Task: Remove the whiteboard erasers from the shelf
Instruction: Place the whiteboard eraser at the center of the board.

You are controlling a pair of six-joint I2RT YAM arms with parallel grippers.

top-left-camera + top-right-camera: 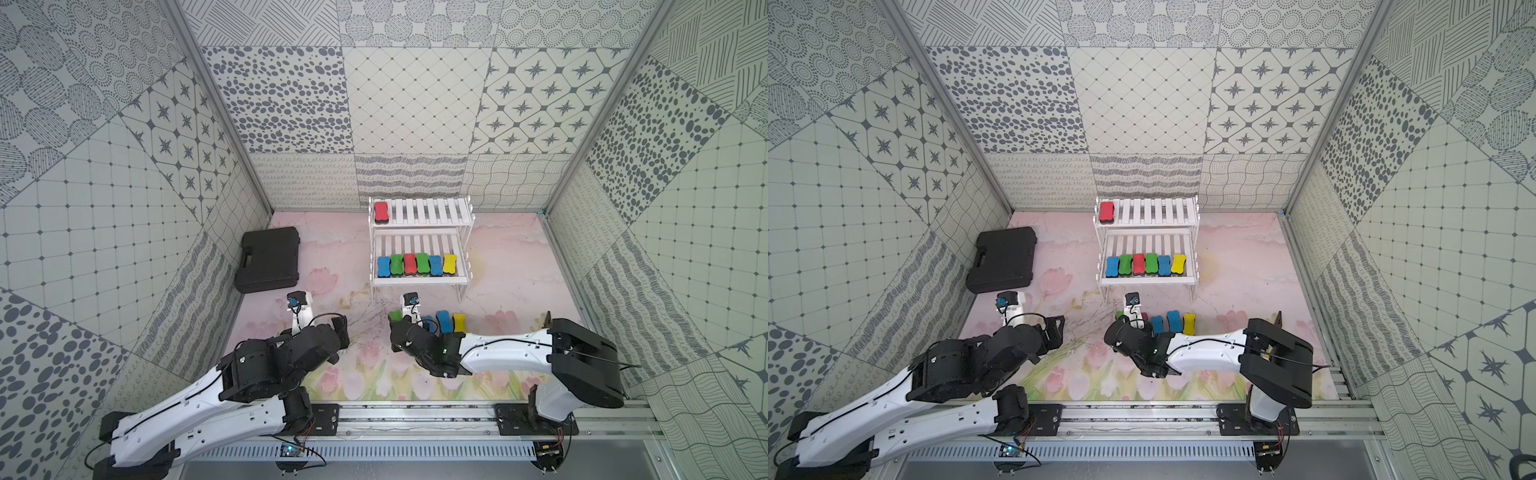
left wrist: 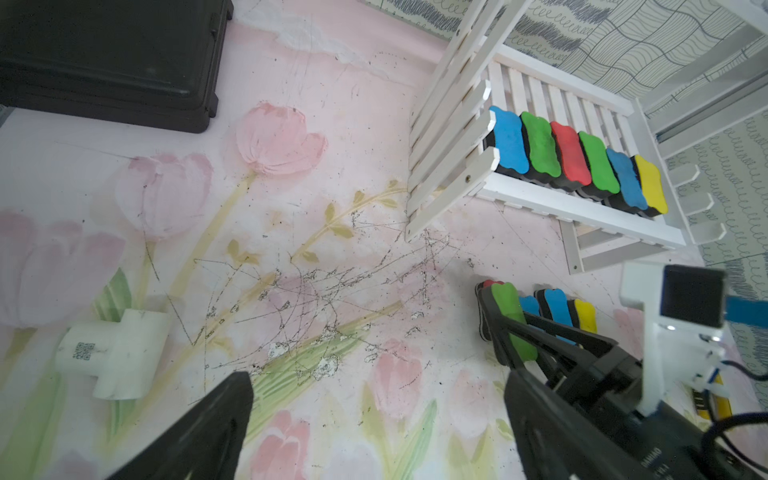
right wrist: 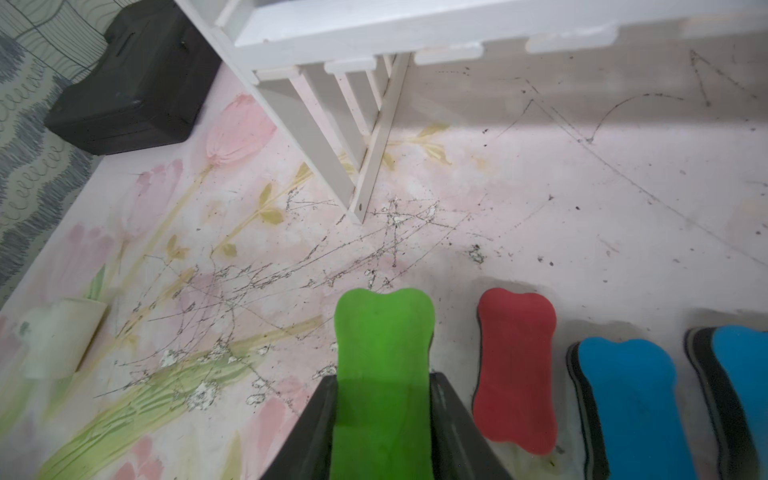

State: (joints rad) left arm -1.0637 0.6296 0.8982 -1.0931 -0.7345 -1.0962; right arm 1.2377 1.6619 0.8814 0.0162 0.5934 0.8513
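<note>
- The right tool (image 3: pixel 382 380) is gripping a green eraser (image 3: pixel 384 328) by its waisted sides. It is holding it low over the surface (image 1: pixel 519 270), in front of the shelf (image 1: pixel 419 281) and clear of it.
- Just beside it, four freed erasers are lying in a row on the surface: a red one (image 3: pixel 515 365), two blue ones (image 3: pixel 623 399) and a yellow one (image 1: pixel 459 322).
- The step in hand looks like setting the green eraser down at the end of that row. It may already be touching the surface, but the wrist view is hiding its felt base.
- The left tool (image 2: pixel 376 378) is hanging wide open and empty over bare surface, near the black case (image 1: pixel 268 259).
- Seven erasers are waiting on the shelf: a lone red eraser (image 1: pixel 380 211) on the upper tier and a packed row of six (image 1: pixel 415 264) on the lower tier.
- The next move is calling for the right tool to lower, part its jaws and lift straight up without nudging the red one.
- The packed row of six is leaving little finger room between neighbours, so an end block or the lone red eraser is looking easiest.
</note>
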